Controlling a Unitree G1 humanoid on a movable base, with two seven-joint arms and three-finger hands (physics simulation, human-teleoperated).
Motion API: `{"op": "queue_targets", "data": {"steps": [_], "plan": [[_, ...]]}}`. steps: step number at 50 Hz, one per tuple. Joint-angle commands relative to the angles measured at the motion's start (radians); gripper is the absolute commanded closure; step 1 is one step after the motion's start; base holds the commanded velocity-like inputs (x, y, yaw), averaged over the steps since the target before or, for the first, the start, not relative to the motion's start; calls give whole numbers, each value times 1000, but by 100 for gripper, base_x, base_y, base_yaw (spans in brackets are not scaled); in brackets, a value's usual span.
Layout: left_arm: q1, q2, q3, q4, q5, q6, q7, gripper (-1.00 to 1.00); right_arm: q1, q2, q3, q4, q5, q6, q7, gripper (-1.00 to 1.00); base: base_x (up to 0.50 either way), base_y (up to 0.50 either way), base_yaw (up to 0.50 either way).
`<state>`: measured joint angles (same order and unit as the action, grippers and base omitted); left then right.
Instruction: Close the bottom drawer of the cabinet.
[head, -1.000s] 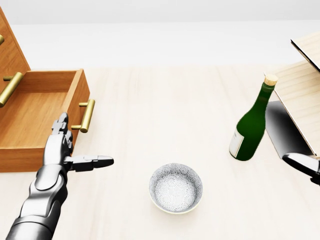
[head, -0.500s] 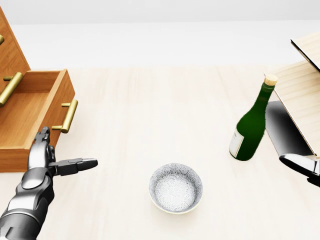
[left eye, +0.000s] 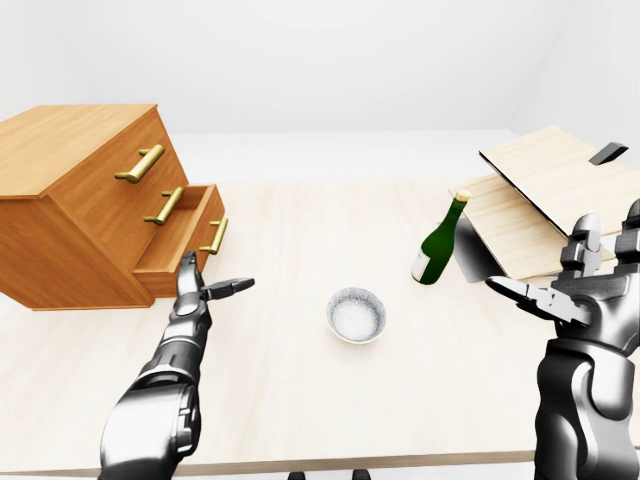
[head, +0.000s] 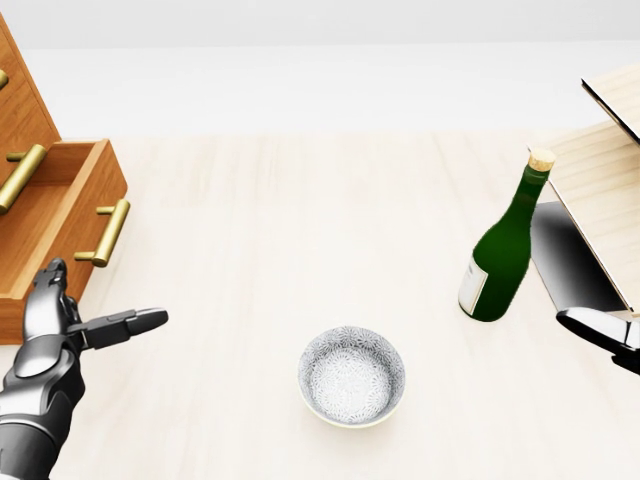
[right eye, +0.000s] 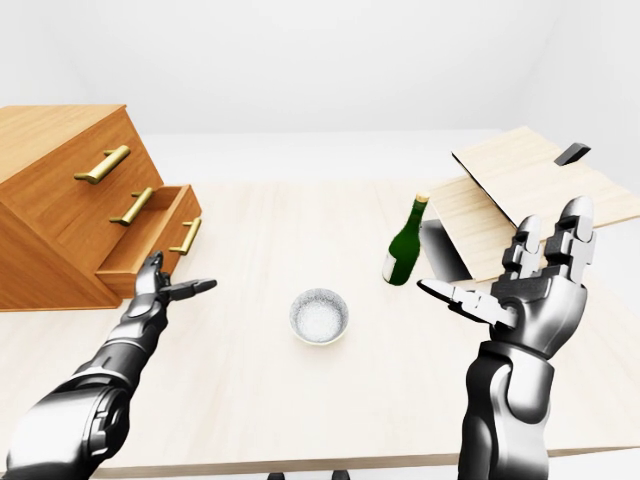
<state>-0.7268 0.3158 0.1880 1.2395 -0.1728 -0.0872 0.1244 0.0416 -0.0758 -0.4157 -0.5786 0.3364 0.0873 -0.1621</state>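
So the wooden cabinet (left eye: 75, 205) sits at the far left of the pale tabletop (left eye: 300, 340), and its bottom drawer (left eye: 180, 243) is only partly pulled out, with the brass handle (left eye: 213, 236) on its face sticking out toward the middle of the tabletop. The two drawers above it look flush, each with its own brass handle.

The left hand (left eye: 200, 292) is right at the near corner of that drawer face, fingers stretched out flat and released, not wrapped round anything. One finger points off to the right, the rest lie up against the drawer's edge; in the head view the tips look like they touch the wood, but it's hard to be sure.

The right hand (right eye: 530, 275) is up in the air on the right side, well apart from the cabinet, palm spread and fingers splayed wide, holding nothing.

Other stuff on the tabletop: a small patterned bowl (head: 352, 376) near the middle, a green bottle (head: 502, 245) with a cork standing upright to the right of it, and a light wooden box (left eye: 540, 200) with a tilted lid just beyond the bottle on the far right.
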Motion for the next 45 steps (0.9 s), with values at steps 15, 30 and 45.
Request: {"op": "queue_targets", "data": {"steps": [15,30,45], "plan": [[-7,55,53,2,-70,0,75,-100,-4,-4,-5,-4,5,0,-2,-100,0,0,0],[5,59,56,27,-62,0,126,-100,-1,-2,-5,-7,4,0,-3,-100,0,0,0],[15,75,71,35,-65,0,212,-100,1,-1,-7,-8,6,0,-3,-100,0,0,0]]}}
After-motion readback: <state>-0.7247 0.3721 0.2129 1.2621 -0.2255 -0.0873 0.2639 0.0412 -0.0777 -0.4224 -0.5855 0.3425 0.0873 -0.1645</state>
